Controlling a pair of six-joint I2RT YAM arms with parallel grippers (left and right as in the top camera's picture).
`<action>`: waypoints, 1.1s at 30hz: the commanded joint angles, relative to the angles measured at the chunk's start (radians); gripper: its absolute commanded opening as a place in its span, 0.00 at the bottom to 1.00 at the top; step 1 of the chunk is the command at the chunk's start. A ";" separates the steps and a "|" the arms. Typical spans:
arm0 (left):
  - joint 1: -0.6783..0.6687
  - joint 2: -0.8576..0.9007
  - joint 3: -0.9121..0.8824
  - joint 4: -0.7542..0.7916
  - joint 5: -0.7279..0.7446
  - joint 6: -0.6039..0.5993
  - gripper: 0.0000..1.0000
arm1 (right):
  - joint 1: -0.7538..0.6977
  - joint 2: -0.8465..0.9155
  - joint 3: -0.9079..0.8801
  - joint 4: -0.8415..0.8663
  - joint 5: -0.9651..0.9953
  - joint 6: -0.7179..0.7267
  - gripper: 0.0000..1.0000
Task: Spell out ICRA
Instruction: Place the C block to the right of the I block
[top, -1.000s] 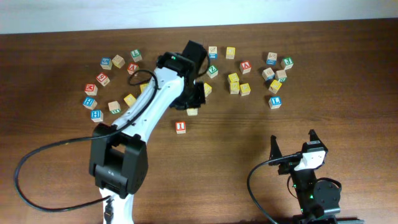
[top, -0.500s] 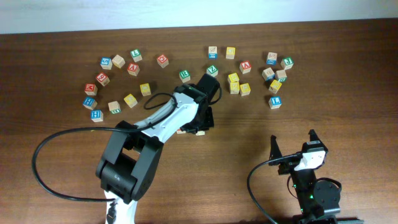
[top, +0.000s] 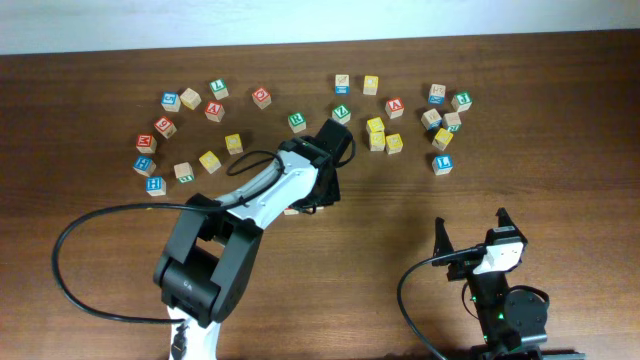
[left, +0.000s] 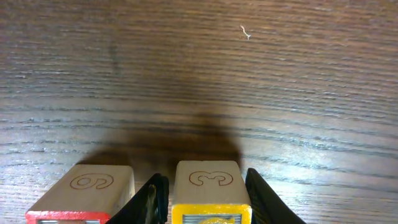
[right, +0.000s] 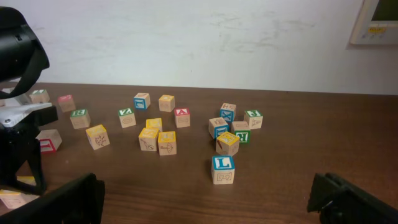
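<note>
Jaws of left gripper (left: 202, 199) are flanking the yellow C cube (left: 210, 180), clamped or slack I cannot tell, red I cube (left: 99, 183) sitting just outside one finger, R and A waiting among scattered cubes (top: 375, 126), right gripper (top: 470, 220) idling wide open.

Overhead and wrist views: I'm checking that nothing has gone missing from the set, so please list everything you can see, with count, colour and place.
Table: one, dark brown wood, under everything.
Scattered cubes: roughly two dozen, with red, blue, green, yellow or plain faces, in an arc along the far side.
Yellow-faced cube: one, between the fingers of the left gripper.
Red-faced cube: one, beside the yellow-faced one with a gap between them.
Wall: one, white, behind the table.
Left gripper: one, black, fingers flanking the yellow-faced cube; grip unclear.
Right gripper: one, black, open and holding nothing, at the near edge.
</note>
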 joint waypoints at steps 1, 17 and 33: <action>0.004 -0.006 -0.009 -0.011 -0.015 -0.009 0.28 | 0.005 -0.006 -0.005 -0.006 0.008 -0.003 0.98; 0.004 -0.006 0.118 -0.097 -0.015 -0.002 0.50 | 0.005 -0.006 -0.005 -0.006 0.008 -0.003 0.98; 0.377 -0.006 0.599 -0.628 -0.130 0.112 0.99 | 0.005 -0.006 -0.005 -0.006 0.008 -0.003 0.98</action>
